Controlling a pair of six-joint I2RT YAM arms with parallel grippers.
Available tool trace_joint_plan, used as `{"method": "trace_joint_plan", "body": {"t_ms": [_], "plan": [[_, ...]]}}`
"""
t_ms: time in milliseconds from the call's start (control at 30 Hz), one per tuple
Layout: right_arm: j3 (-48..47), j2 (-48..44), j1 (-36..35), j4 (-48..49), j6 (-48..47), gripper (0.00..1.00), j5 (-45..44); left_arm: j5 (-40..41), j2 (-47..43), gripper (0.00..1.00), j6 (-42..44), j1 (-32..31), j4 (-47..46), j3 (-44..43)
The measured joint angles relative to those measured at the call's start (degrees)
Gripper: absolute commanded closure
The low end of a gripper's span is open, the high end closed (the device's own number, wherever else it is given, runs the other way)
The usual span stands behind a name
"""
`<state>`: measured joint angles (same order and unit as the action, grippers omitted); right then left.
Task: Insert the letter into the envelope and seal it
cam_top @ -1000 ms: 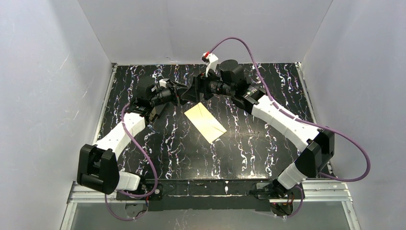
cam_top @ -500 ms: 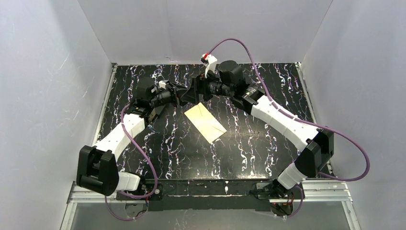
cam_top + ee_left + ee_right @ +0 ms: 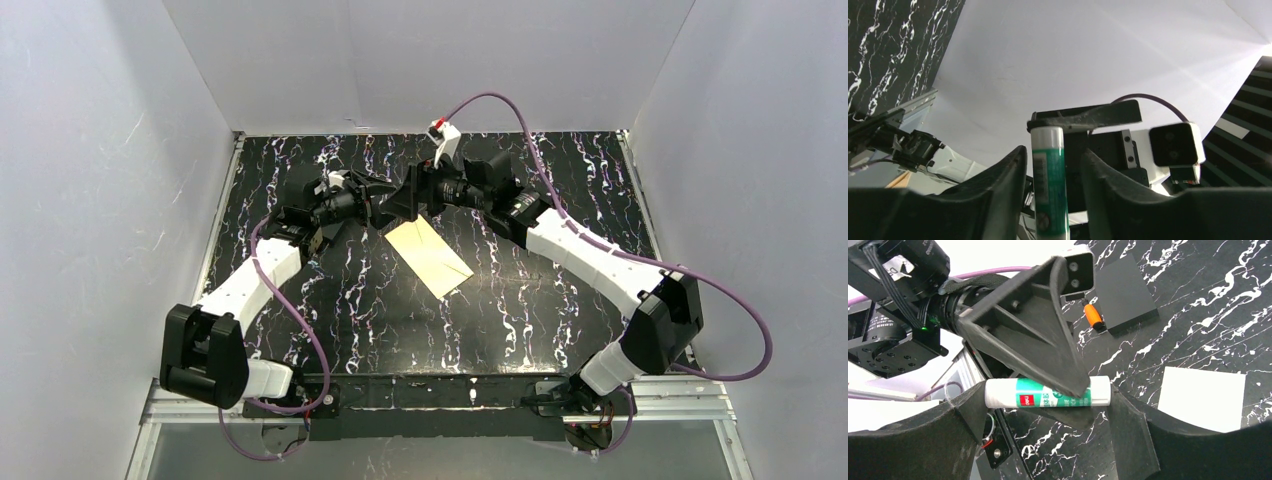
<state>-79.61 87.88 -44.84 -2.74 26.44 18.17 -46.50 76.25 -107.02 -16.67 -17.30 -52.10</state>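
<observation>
Left hand (image 3: 1050, 155) has just eased off the white-and-green glue stick (image 3: 1008, 394): its fingers now stand spread w/ a gap each side of the tube, where a sec ago they sat tighter. The right hand (image 3: 1047, 395) is clamped on the stick end to end, just holding it while the left regrips. Flat cream paper envelope (image 3: 430, 255) hasn't shifted, lying on the black white-veined worktop (image 3: 520, 300) just near-side of both hands. No separate plain white paper letter shows in top view, so it's prob. already inside, w/ gluing the flap shut prob. next.
</observation>
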Motion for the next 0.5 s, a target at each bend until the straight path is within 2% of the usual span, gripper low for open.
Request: {"method": "trace_joint_plan", "body": {"t_ms": [100, 233, 300, 400, 500], "plan": [[1.9, -0.6, 0.7, 2.0, 1.7, 0.99, -0.1, 0.1, -0.3, 0.45, 0.5, 0.7, 0.0, 0.0], [4.2, -0.7, 1.4, 5.3, 4.0, 0.99, -0.1, 0.3, -1.1, 0.45, 0.6, 1.2, 0.0, 0.2], [5.0, -0.7, 1.6, 6.7, 5.0, 0.99, 0.1, 0.2, -1.6, 0.49, 0.6, 1.2, -0.1, 0.4], [5.4, -0.6, 1.7, 8.2, 6.3, 0.99, 0.9, 0.2, -2.0, 0.61, 0.5, 1.2, -0.2, 0.9], [5.6, -0.6, 1.7, 10.3, 7.3, 0.99, 2.1, 0.1, -2.0, 0.67, 0.4, 1.2, -0.3, 0.9]]}}
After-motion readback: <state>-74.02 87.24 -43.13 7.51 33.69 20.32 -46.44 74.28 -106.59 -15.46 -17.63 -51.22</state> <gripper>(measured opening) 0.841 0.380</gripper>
